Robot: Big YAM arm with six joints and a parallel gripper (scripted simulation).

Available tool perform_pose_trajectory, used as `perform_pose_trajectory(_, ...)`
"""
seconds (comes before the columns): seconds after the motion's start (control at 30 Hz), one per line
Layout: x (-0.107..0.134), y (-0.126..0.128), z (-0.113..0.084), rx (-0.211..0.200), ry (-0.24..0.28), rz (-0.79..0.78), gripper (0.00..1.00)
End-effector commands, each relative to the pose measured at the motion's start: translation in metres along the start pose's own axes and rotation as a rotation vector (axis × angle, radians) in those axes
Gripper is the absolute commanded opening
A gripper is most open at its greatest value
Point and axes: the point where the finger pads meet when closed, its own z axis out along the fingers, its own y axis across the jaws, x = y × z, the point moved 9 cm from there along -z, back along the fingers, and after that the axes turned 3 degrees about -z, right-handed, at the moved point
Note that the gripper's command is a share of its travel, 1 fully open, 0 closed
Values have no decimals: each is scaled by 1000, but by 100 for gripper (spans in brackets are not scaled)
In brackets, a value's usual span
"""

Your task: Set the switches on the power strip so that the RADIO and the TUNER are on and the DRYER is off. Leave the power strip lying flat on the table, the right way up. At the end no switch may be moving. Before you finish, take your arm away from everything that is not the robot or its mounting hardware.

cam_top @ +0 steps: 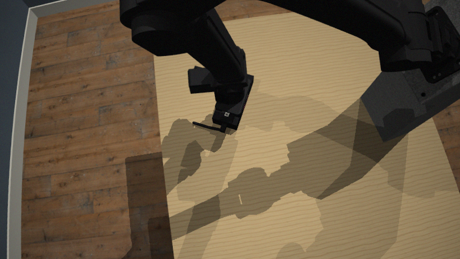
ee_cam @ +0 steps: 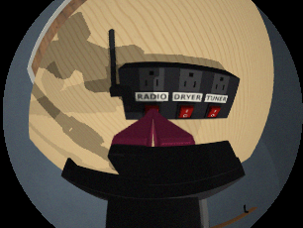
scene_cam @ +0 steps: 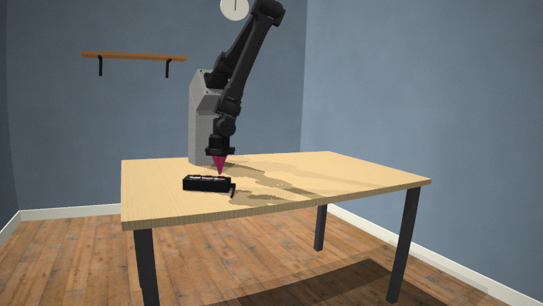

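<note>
The black power strip (scene_cam: 204,183) (ee_cam: 178,81) (cam_top: 231,116) lies flat, right way up, near the table's left edge, with a short cord stub (cam_top: 206,125) (ee_cam: 112,55) at one end. In the wrist view its labels read RADIO (ee_cam: 151,96), DRYER (ee_cam: 186,97) and TUNER (ee_cam: 215,98). Red rocker switches show under DRYER (ee_cam: 186,112) and TUNER (ee_cam: 212,113). My gripper (scene_cam: 219,171) (ee_cam: 152,113) is shut with nothing in it. Its magenta fingertips point straight down onto the RADIO end and hide that switch. In the top view the arm covers most of the strip and the fingers.
The wooden table (scene_cam: 151,201) (cam_top: 321,48) carries only the strip and the grey robot base (scene_cam: 198,114) (cam_top: 395,109) at the back. The strip lies close to the table's left edge. A shelf (scene_cam: 132,57) and a clock (scene_cam: 234,8) hang on the wall.
</note>
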Motion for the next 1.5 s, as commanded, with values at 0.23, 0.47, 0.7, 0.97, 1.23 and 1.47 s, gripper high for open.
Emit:
perform_pose_trajectory(0.23, -6, 3, 2, -8, -22, 2, 0)
perform_pose_trajectory(0.47, -6, 3, 2, -8, -22, 2, 0)
perform_pose_trajectory(0.7, -6, 3, 2, -8, -22, 2, 0)
perform_pose_trajectory(0.97, -6, 4, 2, -9, -22, 2, 0)
perform_pose_trajectory(1.23, -4, 5, 0, -8, -23, 3, 0)
perform_pose_trajectory(1.47, -3, 5, -1, -8, -22, 3, 0)
